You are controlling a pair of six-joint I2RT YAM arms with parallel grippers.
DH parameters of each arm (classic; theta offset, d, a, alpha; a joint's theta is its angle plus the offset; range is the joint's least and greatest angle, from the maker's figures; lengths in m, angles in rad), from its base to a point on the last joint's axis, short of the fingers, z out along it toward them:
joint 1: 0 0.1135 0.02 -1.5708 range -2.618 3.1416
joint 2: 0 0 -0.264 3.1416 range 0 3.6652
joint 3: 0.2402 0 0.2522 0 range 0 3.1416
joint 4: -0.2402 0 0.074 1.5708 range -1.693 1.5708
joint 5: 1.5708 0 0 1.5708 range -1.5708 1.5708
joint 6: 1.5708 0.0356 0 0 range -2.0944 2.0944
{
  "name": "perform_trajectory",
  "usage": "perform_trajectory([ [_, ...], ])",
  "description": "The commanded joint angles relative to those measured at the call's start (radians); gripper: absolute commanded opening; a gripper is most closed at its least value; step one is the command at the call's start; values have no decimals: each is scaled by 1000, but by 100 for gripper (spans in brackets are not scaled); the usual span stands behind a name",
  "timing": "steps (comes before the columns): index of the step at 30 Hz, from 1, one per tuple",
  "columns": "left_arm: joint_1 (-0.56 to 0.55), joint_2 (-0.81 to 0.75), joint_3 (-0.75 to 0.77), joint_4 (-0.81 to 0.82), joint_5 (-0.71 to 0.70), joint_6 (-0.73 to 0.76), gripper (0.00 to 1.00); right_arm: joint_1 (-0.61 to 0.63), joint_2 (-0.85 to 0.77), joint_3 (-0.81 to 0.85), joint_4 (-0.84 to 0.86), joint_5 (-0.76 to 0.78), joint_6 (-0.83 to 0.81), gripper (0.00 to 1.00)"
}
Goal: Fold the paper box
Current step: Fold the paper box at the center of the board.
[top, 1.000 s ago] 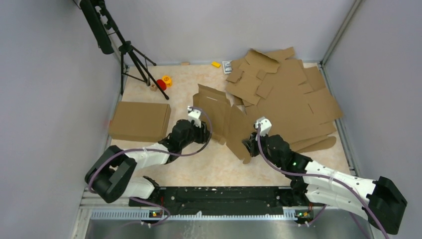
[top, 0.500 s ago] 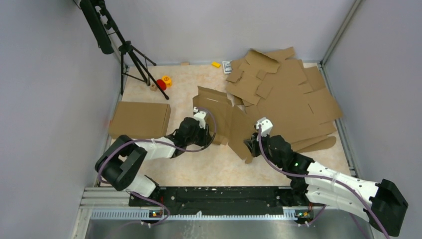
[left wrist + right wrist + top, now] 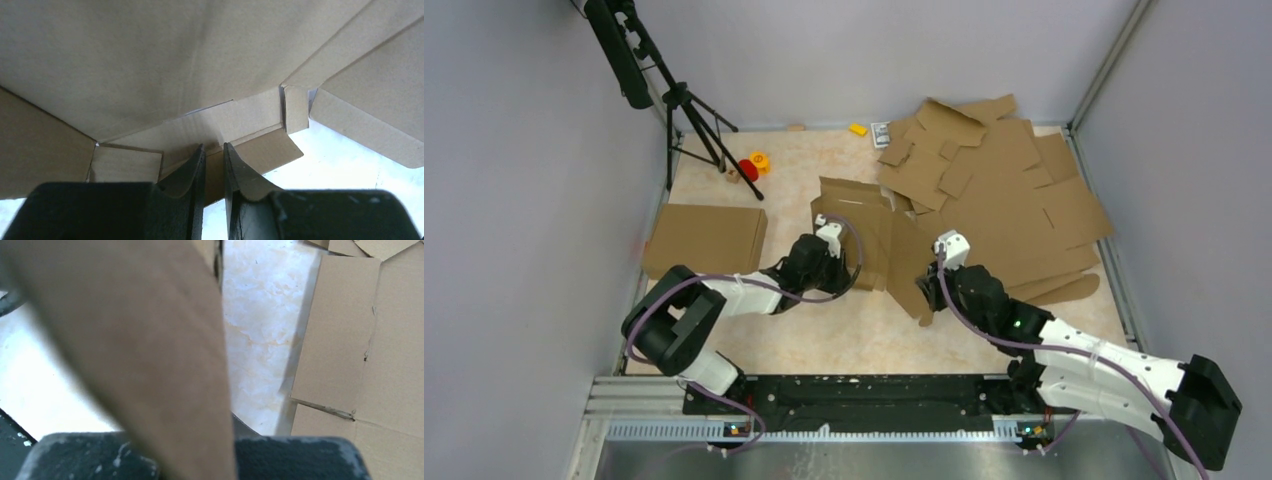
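The paper box (image 3: 871, 232) is a brown cardboard blank, partly raised, in the middle of the table. My left gripper (image 3: 848, 262) reaches down to its near left side. In the left wrist view its fingertips (image 3: 200, 159) are at a fold of the box (image 3: 150, 60). The jaws are a narrow gap apart, and a flap (image 3: 265, 150) shows face-on behind them with nothing pinched. My right gripper (image 3: 928, 290) is shut on the box's near right flap (image 3: 912, 280). That flap (image 3: 150, 340) rises blurred out of the jaws and hides them.
A finished brown box (image 3: 705, 243) lies at the left. A pile of flat cardboard blanks (image 3: 1014, 200) covers the back right. A black tripod (image 3: 686, 110) stands at the back left beside small red and orange pieces (image 3: 752, 165). A yellow piece (image 3: 857, 129) lies by the back wall.
My left arm has come down at the box's near left side, and its jaws have narrowed. My right gripper has shifted slightly, still holding the flap.
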Motion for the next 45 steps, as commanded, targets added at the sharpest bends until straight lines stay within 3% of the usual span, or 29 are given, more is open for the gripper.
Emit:
perform_trajectory([
  [1,-49,12,8,-37,-50,19,20,-8,45,111,-88,23,21,0],
  [3,-99,1,7,-33,-93,44,20,-7,59,135,-99,1,36,0],
  [11,-363,-5,75,-145,-537,123,21,-9,125,203,-183,27,89,0],
  [13,-399,14,101,-163,-586,139,21,-9,132,204,-186,25,97,0],
  [32,-398,31,-16,-22,-514,-6,17,-25,157,342,-319,-96,170,0],
  [40,-378,33,-45,45,-448,-56,16,-17,158,198,-110,-176,243,0],
  [45,-378,40,-43,44,-444,-62,16,79,181,172,-110,-45,164,0],
])
